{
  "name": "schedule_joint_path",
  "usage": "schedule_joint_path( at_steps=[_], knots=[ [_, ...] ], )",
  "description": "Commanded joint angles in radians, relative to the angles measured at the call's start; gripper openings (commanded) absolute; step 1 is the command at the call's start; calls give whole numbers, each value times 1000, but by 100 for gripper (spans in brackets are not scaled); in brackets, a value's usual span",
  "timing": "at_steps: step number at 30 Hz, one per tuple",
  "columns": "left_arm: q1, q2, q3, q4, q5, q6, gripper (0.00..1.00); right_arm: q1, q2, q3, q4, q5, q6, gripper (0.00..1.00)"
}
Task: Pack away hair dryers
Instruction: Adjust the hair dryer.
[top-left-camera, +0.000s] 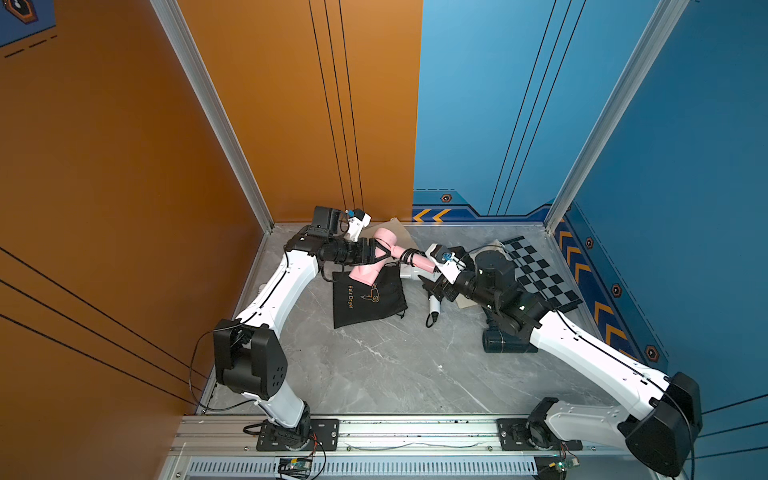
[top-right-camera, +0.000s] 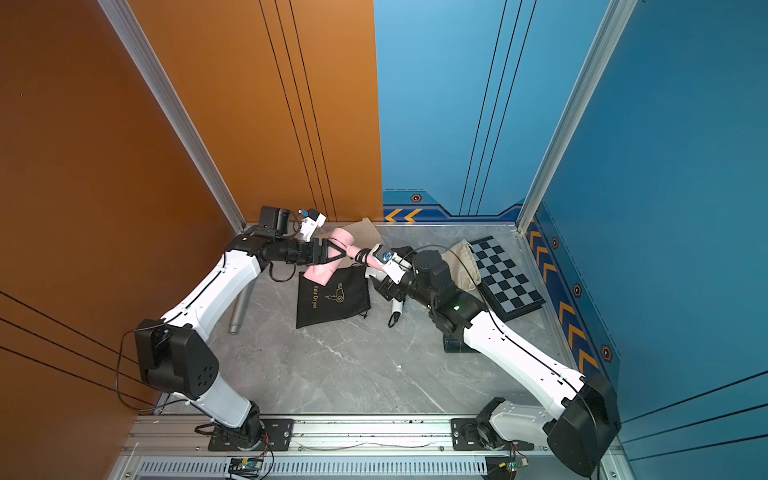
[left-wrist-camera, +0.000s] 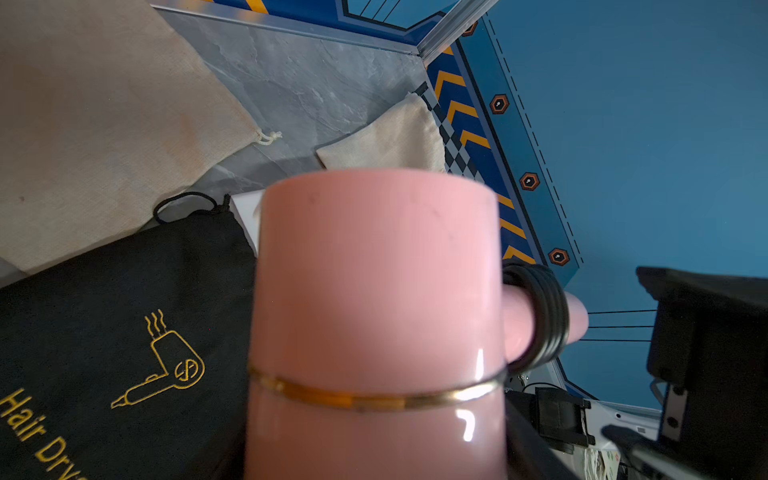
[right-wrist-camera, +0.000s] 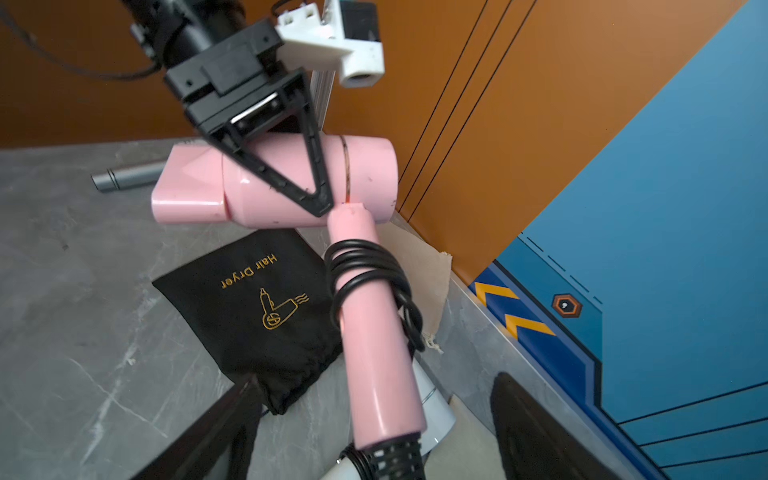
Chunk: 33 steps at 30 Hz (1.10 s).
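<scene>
My left gripper is shut on the barrel of the pink hair dryer. It holds the dryer in the air above a black pouch printed "Hair Dryer". A black cord is coiled round the pink handle. My right gripper is open, one finger on each side of the handle's end, with gaps on both sides. The white hair dryer lies beneath it. The teal hair dryer lies under my right arm.
One beige pouch lies by the back wall and another beside a checkered board at the right. A silver rod lies under my left arm. Walls close in the back and sides.
</scene>
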Motion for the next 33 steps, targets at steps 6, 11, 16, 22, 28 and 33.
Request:
schedule_joint_path(
  at_steps=[6, 11, 16, 22, 28, 33],
  knots=[
    [2, 61, 48, -100, -44, -2, 42, 154, 88, -125, 379, 372, -480, 84],
    [2, 74, 58, -115, -50, -3, 42, 169, 166, -129, 459, 427, -633, 81],
    [2, 78, 67, -128, -52, -2, 42, 168, 221, -113, 440, 425, -689, 79],
    [-3, 78, 67, -131, -54, 0, 42, 153, 304, -88, 447, 442, -726, 77],
    [-12, 76, 65, -133, -50, 2, 42, 131, 384, -32, 447, 483, -746, 66],
    [-20, 79, 61, -135, -58, 3, 42, 125, 455, 0, 527, 524, -770, 61]
  ],
)
